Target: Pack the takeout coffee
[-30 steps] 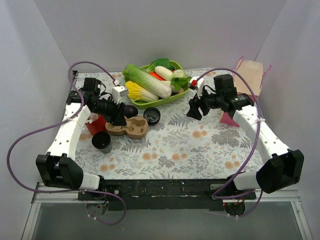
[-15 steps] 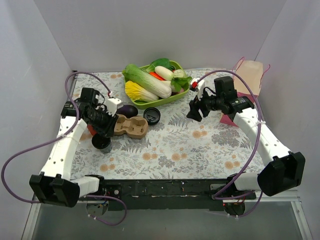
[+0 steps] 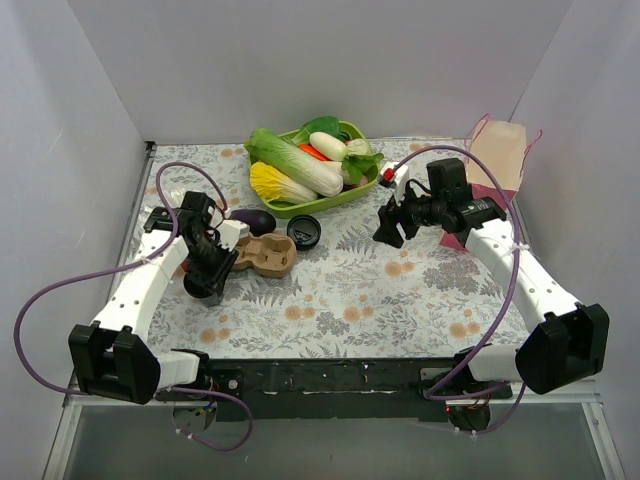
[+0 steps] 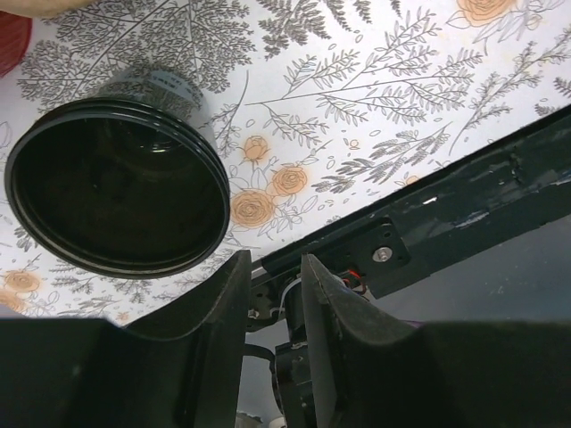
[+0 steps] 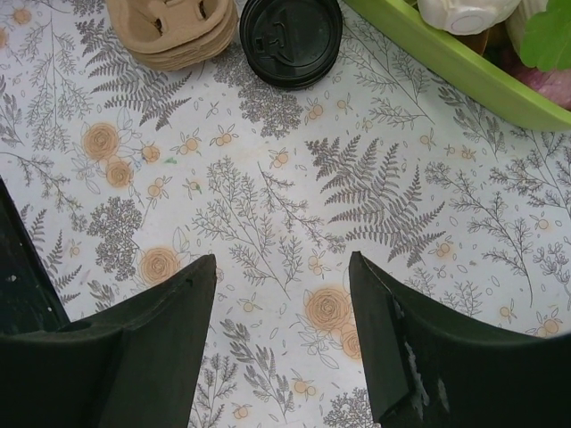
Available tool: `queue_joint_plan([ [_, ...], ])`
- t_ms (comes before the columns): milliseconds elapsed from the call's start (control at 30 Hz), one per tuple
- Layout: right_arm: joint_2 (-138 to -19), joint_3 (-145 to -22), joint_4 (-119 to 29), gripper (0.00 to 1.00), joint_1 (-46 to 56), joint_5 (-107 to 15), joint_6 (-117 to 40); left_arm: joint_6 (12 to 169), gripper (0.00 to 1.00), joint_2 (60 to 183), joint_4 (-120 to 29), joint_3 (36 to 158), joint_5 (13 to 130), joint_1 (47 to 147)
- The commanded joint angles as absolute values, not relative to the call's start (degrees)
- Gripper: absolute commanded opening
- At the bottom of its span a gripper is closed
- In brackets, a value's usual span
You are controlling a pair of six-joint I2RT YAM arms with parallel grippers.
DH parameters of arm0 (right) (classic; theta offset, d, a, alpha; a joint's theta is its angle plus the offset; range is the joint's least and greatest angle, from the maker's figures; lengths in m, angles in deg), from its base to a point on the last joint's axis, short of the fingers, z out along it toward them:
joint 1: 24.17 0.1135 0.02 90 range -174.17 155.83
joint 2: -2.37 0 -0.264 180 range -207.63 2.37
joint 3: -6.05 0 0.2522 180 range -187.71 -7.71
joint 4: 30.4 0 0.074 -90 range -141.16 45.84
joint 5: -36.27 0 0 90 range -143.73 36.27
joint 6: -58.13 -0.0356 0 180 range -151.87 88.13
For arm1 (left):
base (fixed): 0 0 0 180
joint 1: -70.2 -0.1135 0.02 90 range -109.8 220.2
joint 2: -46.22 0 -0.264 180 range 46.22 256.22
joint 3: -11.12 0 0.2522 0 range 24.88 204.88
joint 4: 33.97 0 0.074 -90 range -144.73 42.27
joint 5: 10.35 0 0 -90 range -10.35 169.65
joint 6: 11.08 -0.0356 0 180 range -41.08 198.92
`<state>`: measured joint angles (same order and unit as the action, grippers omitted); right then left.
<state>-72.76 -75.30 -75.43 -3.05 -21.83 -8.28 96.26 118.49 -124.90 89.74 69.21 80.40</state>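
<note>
The 2 fingers [image 5: 152, 352] stand wide apart above the floral worktop [image 5: 268, 223]. Ahead, a black lid [image 5: 290, 40] lies beside a carrier [image 5: 174, 27], perhaps touching.

Your left arm [image 3: 150, 285] rises from its base at the lower left and reaches forward and inward, the wrist bent so that the left gripper [image 3: 212, 265] points down. In the left wrist view, the left gripper [image 4: 272, 263] shows its two dark fingers [image 4: 214, 321] with only a narrow gap between them, gripping nothing. Your right arm [image 3: 520, 270] runs up the right side and turns inward at the elbow. The right gripper [image 3: 388, 222] is aimed left and downward, its fingers [image 5: 393, 339] spread wide and empty.
</note>
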Motion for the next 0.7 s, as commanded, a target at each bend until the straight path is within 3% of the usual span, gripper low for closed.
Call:
queue_joint_plan([
  [0,-70.93,-74.68,-73.43,0.68,-2.73,-20.77,-9.28,97.29,0.29,117.06,-122.53,89.13,73.93,81.1],
  [333,-73.21,-76.08,-74.13,0.69,-2.73,-20.51,-9.11,97.11,0.27,120.48,-120.15,90.36,75.87,81.1],
  [667,-75.85,-78.55,-75.54,0.68,-2.73,-20.6,-7.88,96.84,0.18,123.47,-119.98,90.01,73.94,80.92],
])
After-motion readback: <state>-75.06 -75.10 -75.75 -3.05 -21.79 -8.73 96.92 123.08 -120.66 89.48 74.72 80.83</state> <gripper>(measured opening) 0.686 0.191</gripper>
